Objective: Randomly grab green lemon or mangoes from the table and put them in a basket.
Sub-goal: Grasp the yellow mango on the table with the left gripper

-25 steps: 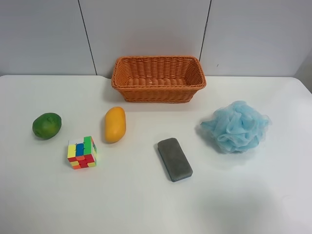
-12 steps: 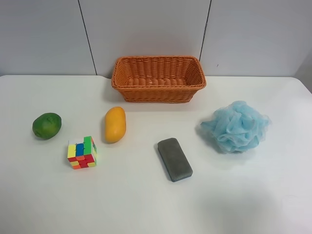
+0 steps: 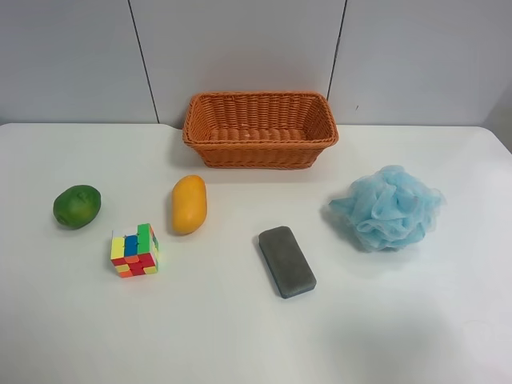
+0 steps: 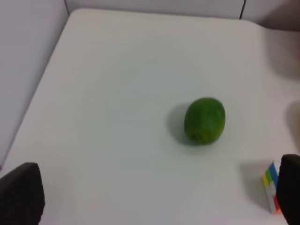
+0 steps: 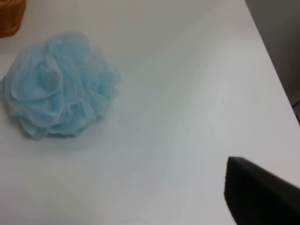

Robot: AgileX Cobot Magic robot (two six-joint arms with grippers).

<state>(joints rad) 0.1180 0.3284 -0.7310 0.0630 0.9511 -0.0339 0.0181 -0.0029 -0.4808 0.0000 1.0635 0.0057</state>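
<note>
The green lemon [image 3: 77, 206] lies on the white table [image 3: 240, 336] at the exterior high view's left. The yellow-orange mango [image 3: 189, 204] lies to its right, in front of the wicker basket [image 3: 260, 128], which holds nothing. No arm shows in the exterior high view. In the left wrist view the green lemon [image 4: 205, 120] lies ahead of my left gripper [image 4: 157, 187], which is open and empty with its fingers wide apart. In the right wrist view only one dark finger [image 5: 260, 194] shows at the frame's edge, with nothing beside it; it holds nothing.
A colourful puzzle cube [image 3: 134, 250] stands close to the mango and the lemon, and shows in the left wrist view [image 4: 272, 192]. A grey block [image 3: 286, 261] lies mid-table. A blue mesh bath puff [image 3: 387, 207] sits at the right, also in the right wrist view [image 5: 58, 84].
</note>
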